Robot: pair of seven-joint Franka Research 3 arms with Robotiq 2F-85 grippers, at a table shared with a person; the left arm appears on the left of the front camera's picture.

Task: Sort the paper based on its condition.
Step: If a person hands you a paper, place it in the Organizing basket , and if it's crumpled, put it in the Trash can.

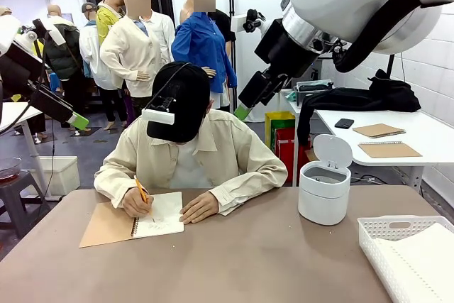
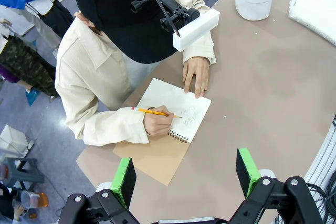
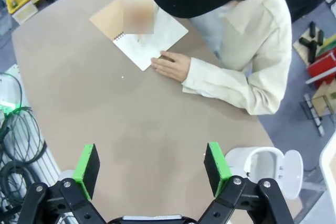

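Note:
A person at the far side writes with a yellow pencil [image 2: 156,112] on the white open page of a spiral notebook [image 1: 131,221] with a brown cover [image 2: 157,158]. Loose paper is out of view on the tabletop. My left gripper [image 2: 185,169] hangs open high above the notebook's near edge, nothing between its green pads; in the front view the left gripper [image 1: 76,120] is raised at the far left. My right gripper [image 3: 152,163] is open too, high over bare table, and the right gripper [image 1: 245,109] points down beside the person's shoulder.
A white round bin [image 1: 324,191] with its lid up stands right of the person. A white slotted basket [image 1: 383,235] sits at the front right; its inside looks flat and white, and I cannot tell whether sheets lie in it. The person's other hand [image 3: 170,66] rests on the page.

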